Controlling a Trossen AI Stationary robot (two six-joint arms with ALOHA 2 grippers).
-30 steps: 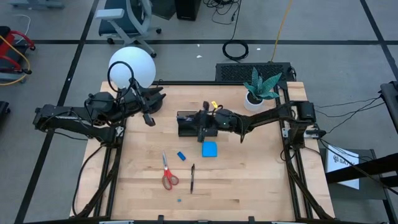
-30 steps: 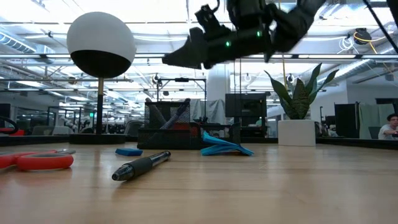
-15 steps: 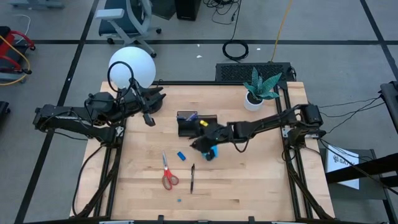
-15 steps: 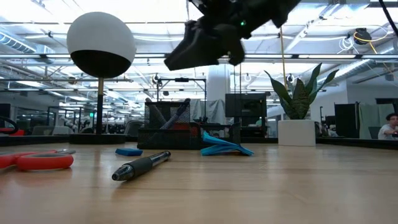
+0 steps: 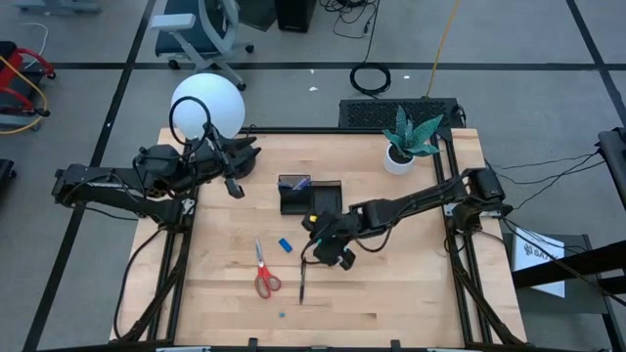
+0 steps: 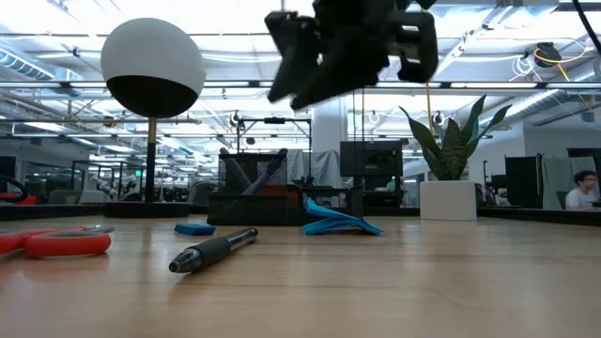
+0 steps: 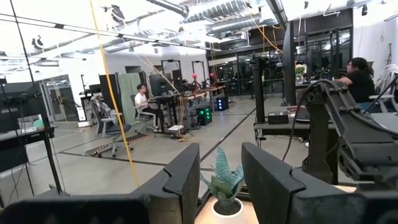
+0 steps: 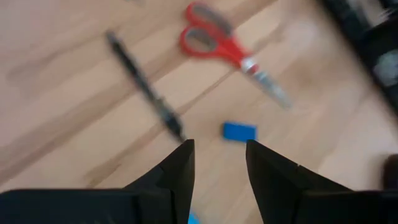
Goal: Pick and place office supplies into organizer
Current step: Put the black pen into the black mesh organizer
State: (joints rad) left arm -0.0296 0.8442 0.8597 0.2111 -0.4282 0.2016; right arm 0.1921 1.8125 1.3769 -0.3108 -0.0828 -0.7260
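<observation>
On the bench, the scissors lie left of the pen (eraser between them and the organizer behind).

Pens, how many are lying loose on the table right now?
1: a black pen lies on the table right of the scissors. The right gripper could hide more; others stand in the organizer.

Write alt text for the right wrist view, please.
The right tool, its two dark fingers parted and empty, hangs above a wooden table. On the table lie a thin black pen, red-handled scissors and a small blue rectangular eraser.
</observation>
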